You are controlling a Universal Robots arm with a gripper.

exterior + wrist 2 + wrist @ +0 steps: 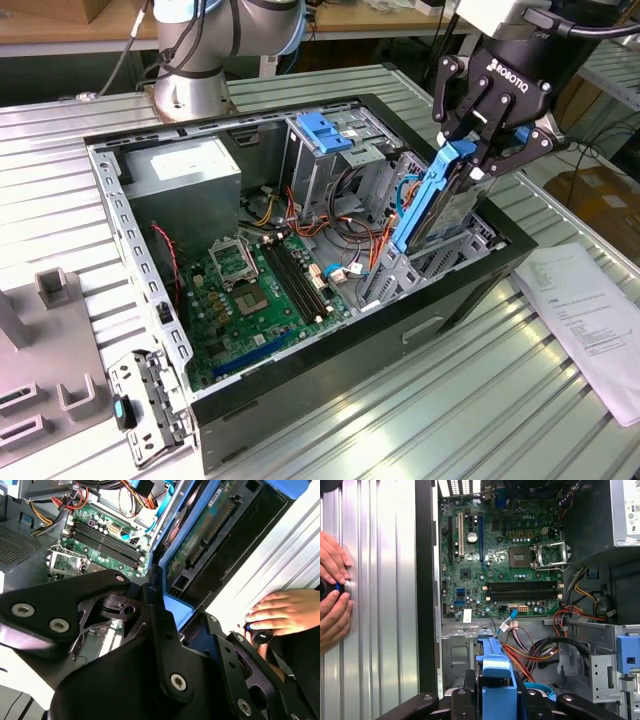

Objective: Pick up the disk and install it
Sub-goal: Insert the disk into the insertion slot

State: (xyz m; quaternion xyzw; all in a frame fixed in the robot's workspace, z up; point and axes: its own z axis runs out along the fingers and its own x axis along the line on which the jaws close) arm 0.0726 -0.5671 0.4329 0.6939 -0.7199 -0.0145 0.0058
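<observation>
The disk [441, 206], a silver drive with blue side rails, hangs steeply tilted over the drive bay at the end of the open computer case [150, 290] on the exterior view's right. My gripper [476, 160] is shut on its upper end, fingers pressing from both sides. In the second wrist view the disk's green circuit board [199, 536] faces the camera, just past my black fingers [159, 611]. In the first wrist view the disk's blue rail [496, 672] sticks out between my fingers [465, 700], above the cables and bay floor.
Inside the case lie the motherboard [262, 290], a grey power-supply box [186, 172] and a metal drive cage with a blue latch [325, 130]. Loose red and orange cables [530, 652] lie close to the bay. A person's hands [332, 595] rest on the table beside the case. A paper sheet [592, 312] lies at the exterior view's right.
</observation>
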